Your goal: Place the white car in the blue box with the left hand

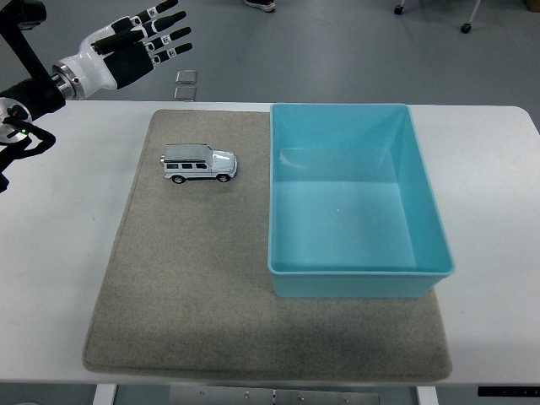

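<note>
A small white toy car (199, 164) stands on its wheels on the grey mat (186, 278), facing right, a short way left of the blue box (359, 283). The box is an open rectangular bin with nothing inside it. My left hand (145, 42) hovers at the upper left, beyond the table's far edge and well above and left of the car. Its fingers (160, 35) are stretched out straight and hold nothing. The right arm does not show.
The grey mat covers most of the white table (59, 253), and the box sits on its right half. Two small square plates (186, 84) lie on the floor past the far edge. Chair wheels and a shoe show at the top.
</note>
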